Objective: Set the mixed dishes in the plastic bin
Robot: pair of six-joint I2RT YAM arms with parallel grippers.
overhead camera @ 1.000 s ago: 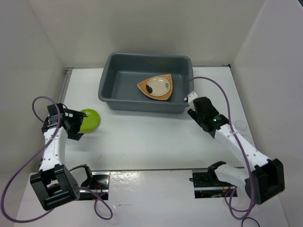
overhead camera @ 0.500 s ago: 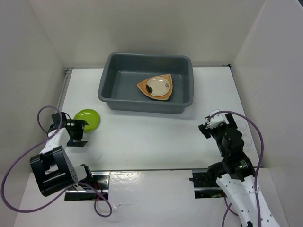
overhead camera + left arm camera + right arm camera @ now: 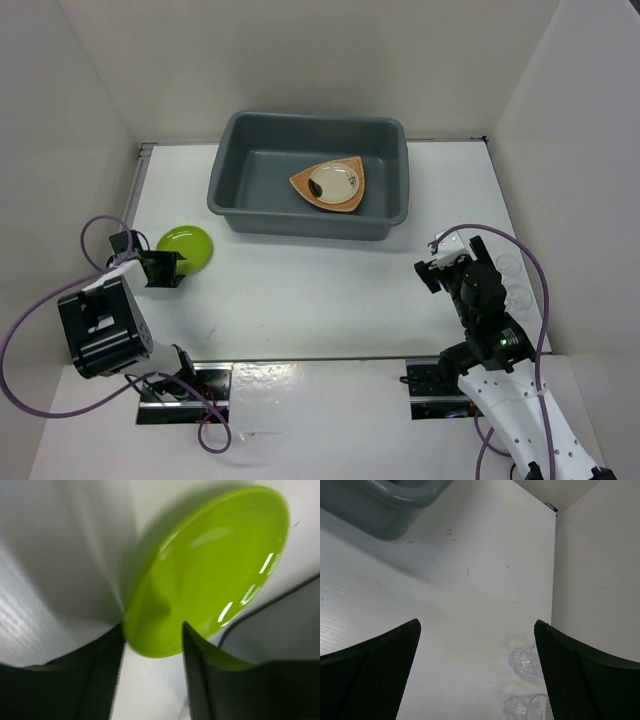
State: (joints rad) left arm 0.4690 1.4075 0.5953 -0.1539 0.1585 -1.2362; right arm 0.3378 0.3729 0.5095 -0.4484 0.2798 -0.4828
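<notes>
The lime-green plate (image 3: pixel 186 250) lies on the table at the left; up close in the left wrist view (image 3: pixel 210 570) its near edge sits between the two dark fingers. My left gripper (image 3: pixel 168 270) (image 3: pixel 152 637) is open at that edge. The tan woven plate (image 3: pixel 330 190), with the small cream dish (image 3: pixel 335 181) on it, lies inside the dark grey bin (image 3: pixel 235 165). Two clear cups (image 3: pixel 510 266) (image 3: pixel 521 297) stand by the right wall, also visible in the right wrist view (image 3: pixel 525 660) (image 3: pixel 525 707). My right gripper (image 3: pixel 440 262) (image 3: pixel 477 625) is wide open and empty, left of the cups.
White walls close in the table on the left, back and right. The bin's front right corner (image 3: pixel 395 500) shows at the top left of the right wrist view. The arm bases and purple cables (image 3: pixel 30 330) sit at the near edge.
My right arm has pulled back from the bin's front right corner to the near right, beside the cups. My left arm has drawn back and lowered to the lime plate's near-left edge.
</notes>
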